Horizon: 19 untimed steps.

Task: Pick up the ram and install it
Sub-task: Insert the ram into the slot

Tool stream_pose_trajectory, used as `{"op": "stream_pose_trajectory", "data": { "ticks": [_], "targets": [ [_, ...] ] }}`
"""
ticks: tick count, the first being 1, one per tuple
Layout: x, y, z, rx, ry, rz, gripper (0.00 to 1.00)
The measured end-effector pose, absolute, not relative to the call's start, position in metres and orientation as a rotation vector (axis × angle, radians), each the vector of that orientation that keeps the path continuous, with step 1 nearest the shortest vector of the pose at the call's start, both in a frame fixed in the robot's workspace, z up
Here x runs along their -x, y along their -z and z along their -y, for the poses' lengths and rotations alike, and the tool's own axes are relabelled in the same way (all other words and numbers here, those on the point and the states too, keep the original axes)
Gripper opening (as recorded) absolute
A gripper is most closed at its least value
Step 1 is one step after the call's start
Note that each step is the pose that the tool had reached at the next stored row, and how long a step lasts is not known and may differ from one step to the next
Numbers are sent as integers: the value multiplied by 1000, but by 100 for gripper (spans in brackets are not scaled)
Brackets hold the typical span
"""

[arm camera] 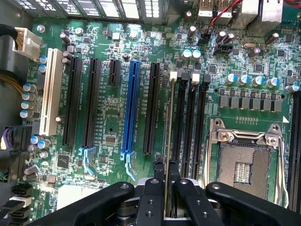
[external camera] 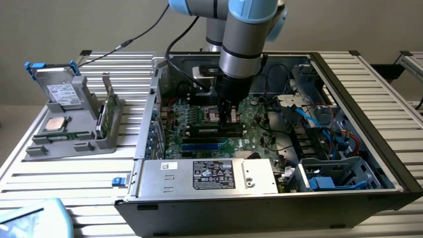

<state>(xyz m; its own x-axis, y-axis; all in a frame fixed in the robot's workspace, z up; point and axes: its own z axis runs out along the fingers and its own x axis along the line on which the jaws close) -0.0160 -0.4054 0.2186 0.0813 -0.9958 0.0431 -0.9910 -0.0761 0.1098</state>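
While the gripper point(arm camera: 166, 165) is squeezing the ram point(arm camera: 168, 117) by its thin edge, nearly closed, the ram is sitting straight below it, right by the black slots point(arm camera: 180, 122) on the motherboard point(arm camera: 113, 117); its long side is lining up with them.

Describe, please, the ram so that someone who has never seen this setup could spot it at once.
Look inside the open computer case, at the green motherboard under the arm's gripper. The ram is the thin strip seen edge-on, clamped in that gripper beside the black memory slots. Unlike those fixed slots, it shows a yellowish-green edge.
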Motion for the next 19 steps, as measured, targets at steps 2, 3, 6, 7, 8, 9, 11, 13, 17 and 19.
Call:
{"op": "stream_pose_trajectory", "data": {
  "ticks": [2,3,6,7,8,9,11,13,17,19],
  "targets": [
    [15,-219,405,-2226,65,2056,14],
    [15,-219,405,-2226,66,2056,14],
    [15,-219,405,-2225,67,2055,14],
    [15,-220,405,-2225,67,2055,14],
    [15,-220,404,-2225,68,2055,14],
    [15,-221,404,-2225,68,2055,14],
    [15,-221,404,-2225,68,2055,14],
    [15,-221,404,-2225,68,2055,14],
    [15,-220,404,-2225,68,2055,14],
    [15,-220,404,-2225,68,2055,14]
  ]
}}
